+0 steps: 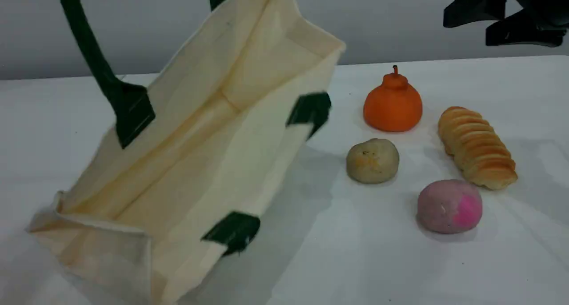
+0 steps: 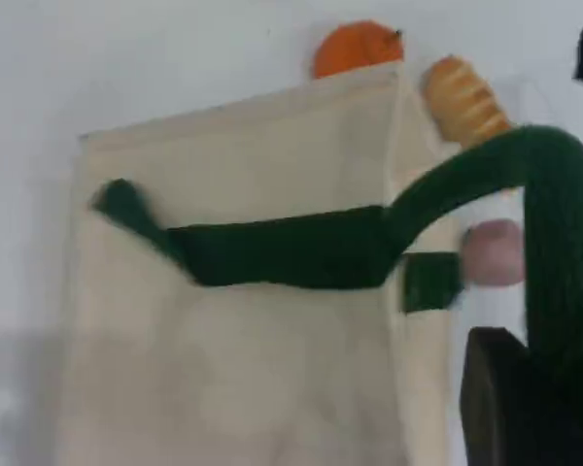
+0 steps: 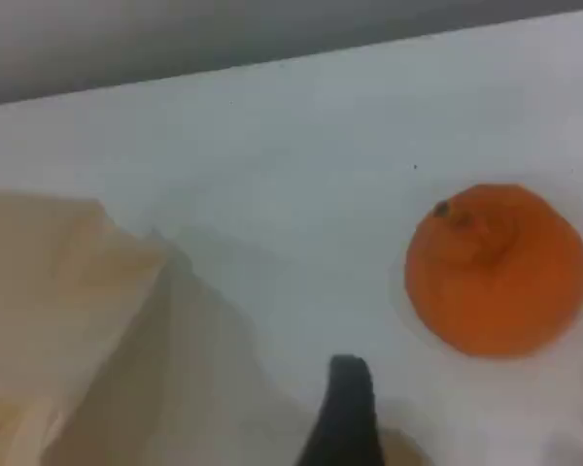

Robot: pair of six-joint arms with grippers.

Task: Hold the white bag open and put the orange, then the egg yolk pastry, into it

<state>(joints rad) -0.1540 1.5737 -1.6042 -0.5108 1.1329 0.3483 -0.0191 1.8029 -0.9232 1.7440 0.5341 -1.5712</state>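
You're looking at nothing readable here: no text, labels, brands or numbers show on anything in view.

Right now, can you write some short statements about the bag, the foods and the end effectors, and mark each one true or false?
1. The orange is inside the white bag. False: it sits on the table, beside the bag.
2. The left end effector is shut on the bag's green handle. True.
3. The right end effector holds the egg yolk pastry. False: it is open and empty, above the table.
4. The bread roll lies right of the orange. True.
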